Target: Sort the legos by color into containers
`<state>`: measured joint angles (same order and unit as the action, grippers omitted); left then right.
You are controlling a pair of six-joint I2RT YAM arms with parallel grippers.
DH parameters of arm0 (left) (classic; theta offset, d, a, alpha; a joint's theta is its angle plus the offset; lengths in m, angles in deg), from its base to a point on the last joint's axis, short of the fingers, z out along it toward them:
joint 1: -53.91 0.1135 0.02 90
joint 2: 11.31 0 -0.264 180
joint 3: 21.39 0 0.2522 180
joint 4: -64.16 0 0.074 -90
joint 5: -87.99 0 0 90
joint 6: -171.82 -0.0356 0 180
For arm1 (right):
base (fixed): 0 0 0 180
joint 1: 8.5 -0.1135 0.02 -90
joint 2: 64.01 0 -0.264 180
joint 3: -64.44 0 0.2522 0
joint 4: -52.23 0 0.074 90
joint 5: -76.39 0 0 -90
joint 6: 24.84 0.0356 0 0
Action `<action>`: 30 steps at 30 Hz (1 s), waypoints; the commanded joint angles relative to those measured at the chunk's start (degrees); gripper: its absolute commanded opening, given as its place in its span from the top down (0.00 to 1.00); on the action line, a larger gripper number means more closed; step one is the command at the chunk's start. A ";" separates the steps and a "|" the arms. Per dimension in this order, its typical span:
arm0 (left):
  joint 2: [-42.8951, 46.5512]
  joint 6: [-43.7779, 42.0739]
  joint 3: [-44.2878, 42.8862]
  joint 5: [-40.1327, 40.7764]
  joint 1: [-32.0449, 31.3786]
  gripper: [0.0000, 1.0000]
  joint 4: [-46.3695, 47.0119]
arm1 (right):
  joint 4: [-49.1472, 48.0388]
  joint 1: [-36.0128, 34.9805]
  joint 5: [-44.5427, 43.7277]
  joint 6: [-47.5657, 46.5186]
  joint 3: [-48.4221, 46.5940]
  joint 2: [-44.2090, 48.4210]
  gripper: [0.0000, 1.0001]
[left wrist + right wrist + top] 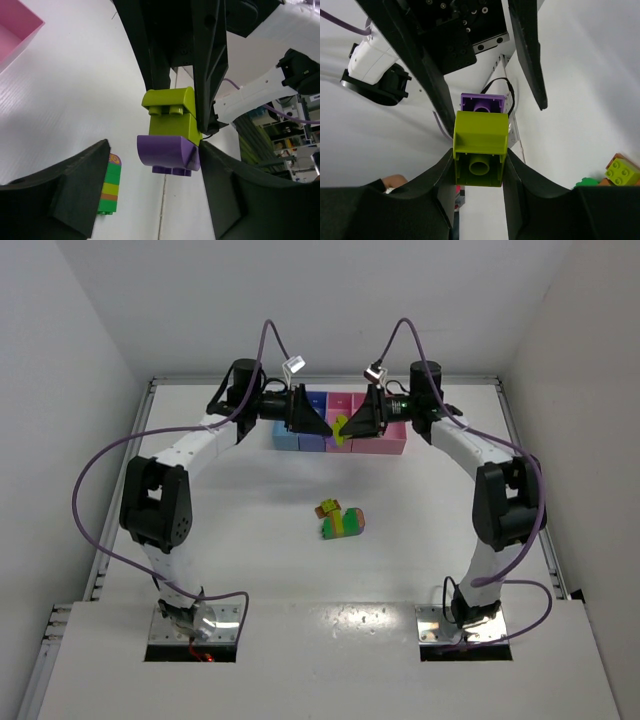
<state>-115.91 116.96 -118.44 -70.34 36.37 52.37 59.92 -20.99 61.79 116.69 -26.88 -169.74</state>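
The right claw (479, 159) is clamped on a lime brick (480, 145), with one finger flat against each side. A purple brick (482, 104) is stuck on the lime one's far end. The pair makes a short stack whose long axis runs straight out from the right claw toward the left claw (154, 150). Both bricks turn their hollow undersides to the right wrist camera, and the purple studs point toward the left wrist (so the stack lies sideways in the air, not upright).

The left claw's jaws stand open around the purple end. One finger (220, 190) sits right at the purple brick's side and appears to touch it. The other finger (75, 190) is apart from it, with a strip of white bench (250, 530) showing in the gap.

From above, the two claws meet tip to tip over the row of bins (290, 437) at the far side of the bench. The lime brick hangs between them above the pink part of the row, but I cannot tell which compartment it is over. A pink bin's corner (15, 30) shows off to one side of the left claw.

A striped clump of bricks (342, 521) lies on the bench, nearer the arm bases than either claw and well apart from the bins. Open bench lies between the clump and the bins, and the side walls stand well outside both arms.
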 commanded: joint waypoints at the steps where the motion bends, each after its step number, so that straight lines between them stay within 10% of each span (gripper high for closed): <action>1: -0.70 0.37 -1.88 -0.13 -0.21 0.28 2.86 | -3.60 -0.17 1.86 0.77 -1.10 0.53 1.00; 9: -1.22 -0.51 -1.88 -3.03 -0.21 0.93 1.98 | -4.22 2.02 0.54 1.29 -1.10 0.00 1.00; 30: 7.03 -12.27 6.73 11.98 2.60 1.00 -8.04 | 11.14 5.28 -4.72 -14.15 -1.98 1.06 1.00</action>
<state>-113.27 109.33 -111.88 -64.03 38.25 45.86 63.72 -15.44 59.49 111.36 -26.93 -170.60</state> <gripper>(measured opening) 0.398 0.367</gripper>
